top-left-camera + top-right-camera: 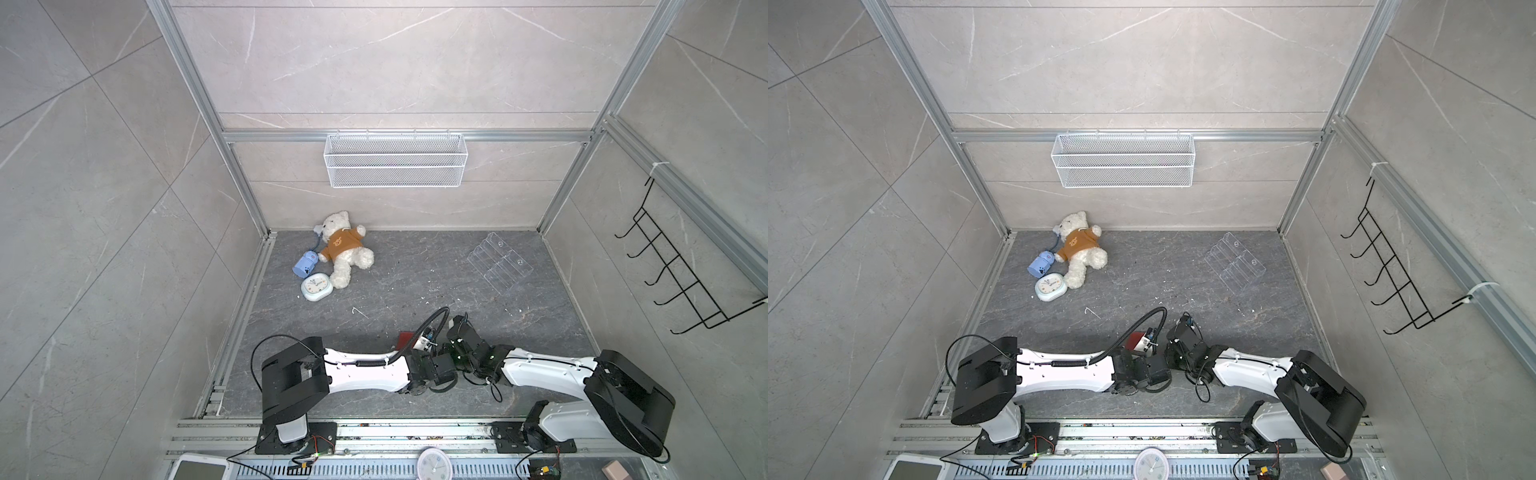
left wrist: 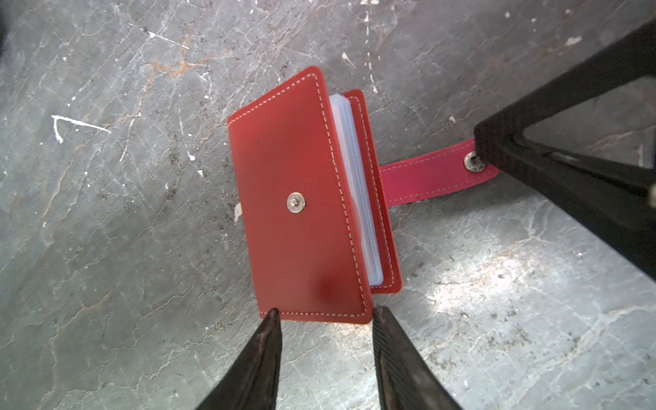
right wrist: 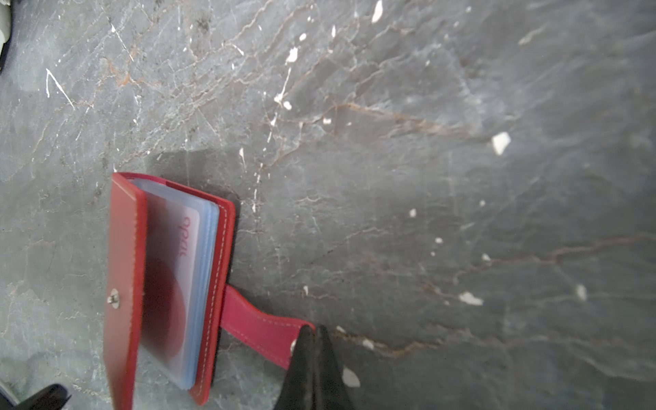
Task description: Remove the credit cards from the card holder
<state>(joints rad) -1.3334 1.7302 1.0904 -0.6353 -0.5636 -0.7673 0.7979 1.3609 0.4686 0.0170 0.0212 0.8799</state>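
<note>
Entry, tool state. Your left gripper (image 2: 324, 313) stood with its jaws apart, about as wide as the short edge of the card holder (image 2: 298, 198). One fingertip (image 2: 272, 314) lay on the stitched edge of the front cover. The other sat just off the cover's corner. Nothing was clamped between them.

Your right gripper (image 3: 314, 332) had its jaws pressed together on the free end of the snap tab (image 2: 426, 177), right beside the tab's metal stud. The tab ran out straight from the back cover to that grip.

The card holder lay on the grey table (image 2: 106, 213), near the front edge, just behind your left wrist in both top views (image 1: 404, 341). Its front cover was lifted partway, unsnapped. The pale blue sleeves (image 2: 355, 184) showed in the gap. One of the credit cards (image 3: 170, 284) was visible through the top sleeve, inside the holder. I could not tell how many more sat behind it.
</note>
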